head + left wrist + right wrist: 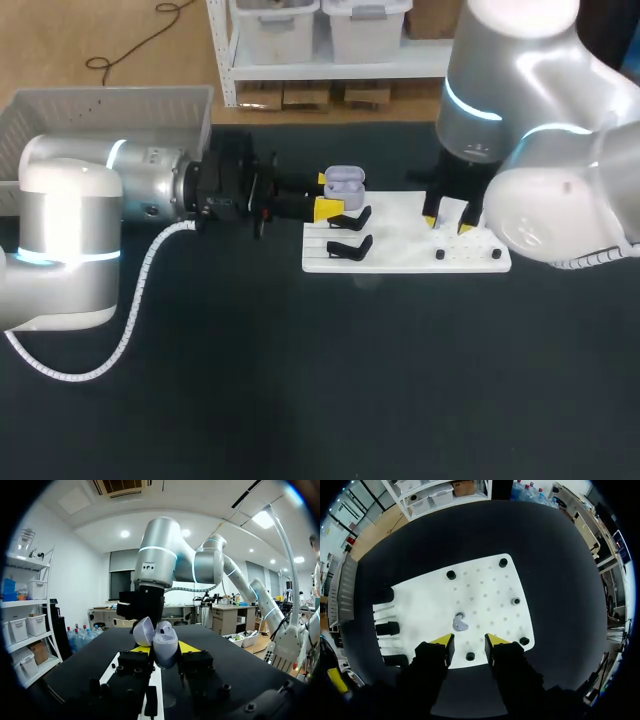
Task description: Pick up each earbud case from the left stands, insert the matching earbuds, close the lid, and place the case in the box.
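Note:
My left gripper [325,195] is shut on a lavender earbud case [345,182] and holds it above the left end of the white board [405,255]. In the left wrist view the case [162,641] sits between the yellow tips with its lid open. My right gripper [448,222] hangs over the board's right part. Seen from the right wrist, this gripper [469,642] is open with nothing between its fingers. A small lavender earbud [460,623] lies on the board [485,590] just ahead of them.
Three black stands [350,232] sit at the board's left end, under the held case. Several black pegs [515,601] ring the board's right part. A pale grey bin [100,115] stands at the table's far left corner. The table is dark cloth all round the board.

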Motion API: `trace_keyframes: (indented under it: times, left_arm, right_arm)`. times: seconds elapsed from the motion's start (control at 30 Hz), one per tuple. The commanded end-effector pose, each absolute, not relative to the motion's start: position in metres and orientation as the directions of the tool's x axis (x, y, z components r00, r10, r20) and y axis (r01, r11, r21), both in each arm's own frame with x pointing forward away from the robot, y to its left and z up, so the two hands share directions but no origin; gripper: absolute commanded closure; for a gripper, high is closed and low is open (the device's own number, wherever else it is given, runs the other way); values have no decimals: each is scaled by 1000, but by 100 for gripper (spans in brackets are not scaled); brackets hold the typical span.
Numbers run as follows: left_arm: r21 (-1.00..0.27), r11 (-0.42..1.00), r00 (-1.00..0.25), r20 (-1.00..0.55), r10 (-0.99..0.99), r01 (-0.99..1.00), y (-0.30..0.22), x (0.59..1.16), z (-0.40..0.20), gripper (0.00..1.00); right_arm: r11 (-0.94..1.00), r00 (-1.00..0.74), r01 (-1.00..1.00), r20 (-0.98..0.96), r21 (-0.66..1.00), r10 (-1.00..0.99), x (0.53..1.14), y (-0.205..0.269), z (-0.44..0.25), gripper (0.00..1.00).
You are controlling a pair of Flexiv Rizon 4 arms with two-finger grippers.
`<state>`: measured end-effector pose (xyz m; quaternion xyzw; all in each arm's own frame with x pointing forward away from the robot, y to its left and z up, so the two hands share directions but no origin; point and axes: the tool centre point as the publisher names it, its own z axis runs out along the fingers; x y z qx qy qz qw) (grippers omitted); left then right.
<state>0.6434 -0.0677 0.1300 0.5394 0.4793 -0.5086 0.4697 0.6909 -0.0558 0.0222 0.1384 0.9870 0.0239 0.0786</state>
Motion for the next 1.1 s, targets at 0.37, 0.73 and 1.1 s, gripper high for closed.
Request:
trace_keyframes:
  times: [0.37, 0.73, 1.1]
  left_arm:
    - [22, -95, 26, -999, 38, 995, -68, 642, 129, 100]
    - [22, -95, 26, -999, 38, 995, -68, 642, 129, 100]
    - [22, -95, 26, -999, 38, 995, -68, 642, 129, 100]
  right_arm:
    - [956, -945, 282, -147, 84, 292, 708, -54, 18, 67]
    - [952, -942, 290, -149, 94, 302, 713, -55, 16, 74]
    - [954, -946, 284, -136, 94, 295, 714, -51, 12, 75]
